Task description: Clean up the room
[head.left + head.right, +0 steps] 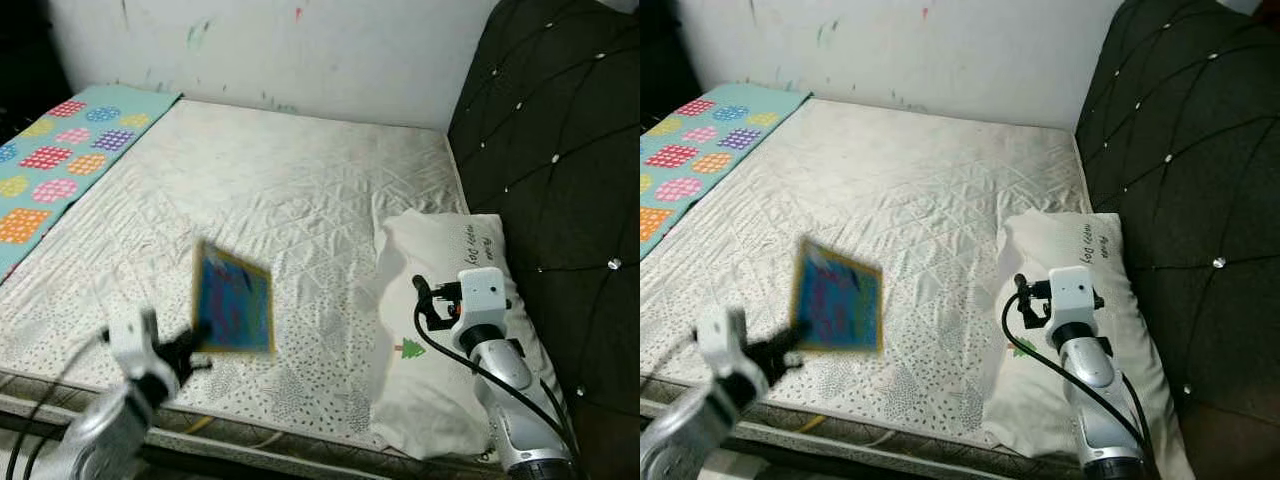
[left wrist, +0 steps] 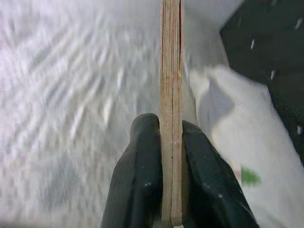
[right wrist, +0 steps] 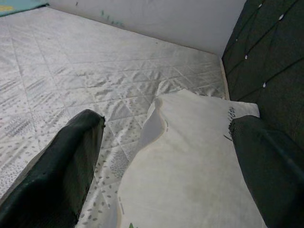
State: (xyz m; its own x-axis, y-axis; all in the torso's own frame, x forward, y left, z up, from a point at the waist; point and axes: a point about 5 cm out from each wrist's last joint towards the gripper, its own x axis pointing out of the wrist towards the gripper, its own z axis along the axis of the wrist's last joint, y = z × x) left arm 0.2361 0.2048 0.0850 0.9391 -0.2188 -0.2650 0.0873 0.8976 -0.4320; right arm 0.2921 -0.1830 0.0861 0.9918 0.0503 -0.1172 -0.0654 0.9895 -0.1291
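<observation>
Black fingers of the left pincer (image 1: pixel 195 345) are clamped on the lower edge of a thin book (image 1: pixel 233 299), seen edge-on in the left wrist view (image 2: pixel 171 109) as stacked tan board layers pressed between the two pads. The book has a blue cover with a yellow border and stands nearly upright, lifted clear of the mattress (image 1: pixel 270 210) near its front edge; it is blurred, so the cover print cannot be read.

The right pincer (image 1: pixel 1030 300) hangs over the near end of the pillow (image 1: pixel 445 300), fingers spread wide apart and holding nothing, as the right wrist view shows with one finger (image 3: pixel 61 166) on each side of the pillow (image 3: pixel 190 166).

Taking the pillow as landmark: it is white with a small green tree print and lies at the mattress's right side, against the dark tufted headboard (image 1: pixel 560 150). The book is held to the pillow's left, well apart from it. Farther left, at the opposite side of the mattress, lies a teal mat with coloured patches (image 1: pixel 60 150). Beyond the pillow rises a white wall with faint colour marks (image 1: pixel 300 50).

Progress, as a judgement: the book is picked up but not yet put away, so this item is mid-transfer. No other loose clutter can be made out on the mattress; the pillow and the mat may still need straightening.
</observation>
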